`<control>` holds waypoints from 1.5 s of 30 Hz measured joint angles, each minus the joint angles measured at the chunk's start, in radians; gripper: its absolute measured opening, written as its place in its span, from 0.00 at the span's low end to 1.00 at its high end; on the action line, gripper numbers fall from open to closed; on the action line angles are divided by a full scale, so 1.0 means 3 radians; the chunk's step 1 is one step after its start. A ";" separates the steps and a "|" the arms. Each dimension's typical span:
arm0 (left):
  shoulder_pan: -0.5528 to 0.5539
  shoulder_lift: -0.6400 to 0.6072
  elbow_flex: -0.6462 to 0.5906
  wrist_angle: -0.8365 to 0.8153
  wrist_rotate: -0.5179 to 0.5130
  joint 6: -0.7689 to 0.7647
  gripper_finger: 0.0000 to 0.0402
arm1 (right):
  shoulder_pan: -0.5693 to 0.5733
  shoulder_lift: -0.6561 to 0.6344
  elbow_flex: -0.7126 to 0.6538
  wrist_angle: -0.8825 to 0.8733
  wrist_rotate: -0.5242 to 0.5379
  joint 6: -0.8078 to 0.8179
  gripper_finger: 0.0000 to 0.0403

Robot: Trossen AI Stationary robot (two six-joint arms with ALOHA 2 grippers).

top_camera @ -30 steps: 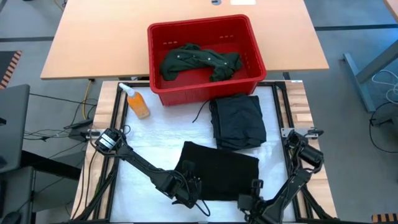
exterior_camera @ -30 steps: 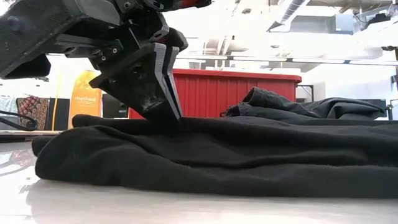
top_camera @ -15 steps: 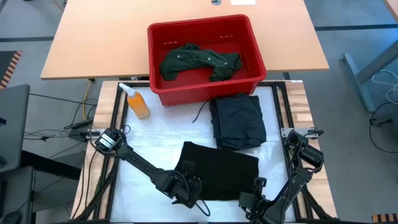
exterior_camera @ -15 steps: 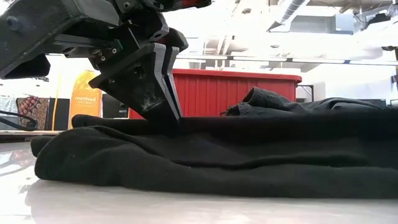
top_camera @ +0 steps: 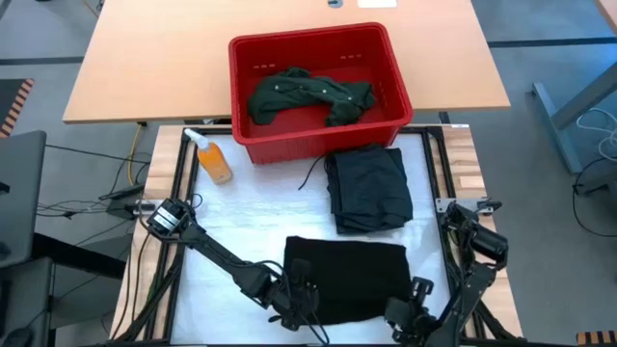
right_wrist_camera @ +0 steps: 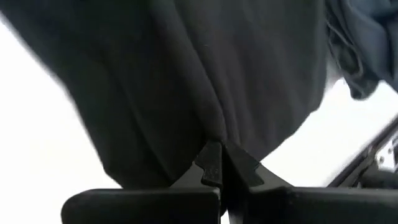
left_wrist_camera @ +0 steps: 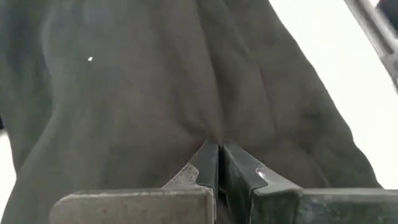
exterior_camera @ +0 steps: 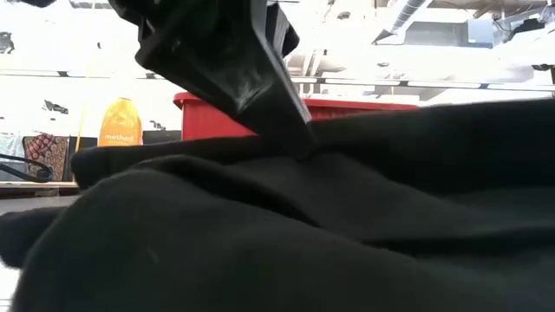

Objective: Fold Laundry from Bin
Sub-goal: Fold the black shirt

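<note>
A black garment [top_camera: 349, 278] lies spread on the white table top near the front edge, one piece of the laundry. My left gripper [top_camera: 301, 301] is shut on its near left part, and my right gripper [top_camera: 413, 310] is shut on its near right corner. In the low view the black garment [exterior_camera: 347, 225] fills the foreground, its near part raised. A dark folded piece [top_camera: 368, 188] lies flat farther back. The red bin [top_camera: 249, 145] stands at the far side with a dark green shirt [top_camera: 308, 94] inside. My left gripper pinches a raised ridge of the black cloth [left_wrist_camera: 211, 127] between its two fingers [exterior_camera: 290, 130], slanting down from the near left. The cloth runs away from the fingertips in drawn creases. One layer or several, I cannot tell. My right gripper pinches the black cloth [right_wrist_camera: 214, 132] at its near right corner between both fingers, slanting down from the near side. Folds fan out from the pinch, and the cloth there is lifted off the table. How many layers it has cannot be told.
An orange bottle [top_camera: 214, 159] stands left of the bin. Black frame rails [top_camera: 436, 173] run along the table's left and right sides. Bare white table top [top_camera: 251, 212] lies between the bottle and the black garment.
My right gripper has shut on the black garment's near right corner and risen, rolling its wrist. My left gripper has moved level and turned a little with its pinch. The garment's near edge has lifted and the piece has shifted toward the table's right edge; its far part stays on the table.
</note>
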 joint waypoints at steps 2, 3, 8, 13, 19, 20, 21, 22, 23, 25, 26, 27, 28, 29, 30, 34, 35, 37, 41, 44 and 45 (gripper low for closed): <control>0.0000 0.0000 0.0000 0.0051 0.0031 0.0005 0.00 | 0.0065 0.0000 0.0000 -0.0037 0.0003 0.0299 0.05; 0.0000 0.0000 0.0000 0.0062 0.0032 0.0011 0.00 | 0.0101 0.0000 0.0000 -0.0034 0.0018 0.0437 0.05; 0.0005 0.0000 0.0051 0.0145 -0.0138 0.0216 0.00 | 0.0268 -0.0001 -0.0023 -0.0035 0.0252 0.1001 0.05; 0.0098 -0.0004 0.0331 -0.0230 -0.0045 0.0287 0.00 | 0.0269 -0.0001 -0.0080 -0.0048 0.0253 0.1103 0.05; 0.0158 -0.0004 0.0407 -0.0376 0.0317 0.0222 0.03 | 0.0267 -0.0001 -0.0080 -0.0037 0.0259 0.1066 0.05; 0.0159 -0.0002 0.0407 -0.0372 0.0358 0.0190 0.05 | 0.0267 -0.0001 -0.0080 -0.0038 0.0257 0.1067 0.05; 0.0158 -0.0001 0.0407 -0.0359 0.0374 0.0159 0.06 | 0.0267 -0.0003 -0.0080 -0.0038 0.0254 0.1069 0.05; 0.0157 -0.0001 0.0407 -0.0321 0.0380 0.0122 0.08 | 0.0281 -0.0002 -0.0079 -0.0037 0.0242 0.1071 0.05; 0.0151 -0.0001 0.0407 -0.0279 0.0398 0.0098 0.09 | 0.0296 -0.0002 -0.0080 -0.0037 0.0221 0.1098 0.05; 0.0138 -0.0001 0.0407 -0.0223 0.0403 0.0080 0.11 | 0.0332 -0.0001 -0.0079 -0.0038 0.0203 0.1196 0.05; 0.0130 0.0001 0.0407 -0.0167 0.0403 0.0089 0.11 | 0.0352 -0.0003 -0.0079 -0.0037 0.0203 0.1257 0.05; 0.0123 0.0004 0.0407 -0.0109 0.0402 0.0121 0.11 | 0.0371 -0.0003 -0.0079 -0.0037 0.0194 0.1317 0.05; 0.0116 0.0004 0.0407 -0.0057 0.0403 0.0153 0.10 | 0.0391 -0.0001 -0.0079 -0.0037 0.0180 0.1373 0.05; 0.0108 0.0004 0.0407 0.0010 0.0404 0.0165 0.09 | 0.0411 -0.0002 -0.0079 -0.0037 0.0166 0.1424 0.05; 0.0108 0.0004 0.0407 0.0079 0.0407 0.0166 0.07 | 0.0430 -0.0001 -0.0079 -0.0037 0.0147 0.1467 0.05; 0.0097 0.0004 0.0407 0.0171 0.0521 0.0163 0.02 | 0.0483 -0.0001 -0.0079 -0.0037 -0.0072 0.1478 0.05; 0.0095 0.0004 0.0407 0.0163 0.0544 0.0163 0.01 | 0.0499 -0.0001 -0.0079 -0.0037 -0.0134 0.1430 0.05; 0.0082 0.0005 0.0407 0.0114 0.0547 0.0187 0.02 | 0.0539 -0.0001 -0.0079 -0.0030 -0.0169 0.1404 0.07; 0.0055 0.0006 0.0406 0.0016 0.0520 0.0292 0.10 | 0.0585 -0.0001 -0.0079 -0.0016 -0.0168 0.1404 0.16; 0.0048 0.0006 0.0406 0.0002 0.0466 0.0251 0.20 | 0.0585 -0.0001 -0.0078 -0.0004 -0.0173 0.1355 0.25; 0.0047 0.0006 0.0406 -0.0004 0.0446 0.0230 0.23 | 0.0585 -0.0001 -0.0078 0.0015 -0.0173 0.1257 0.28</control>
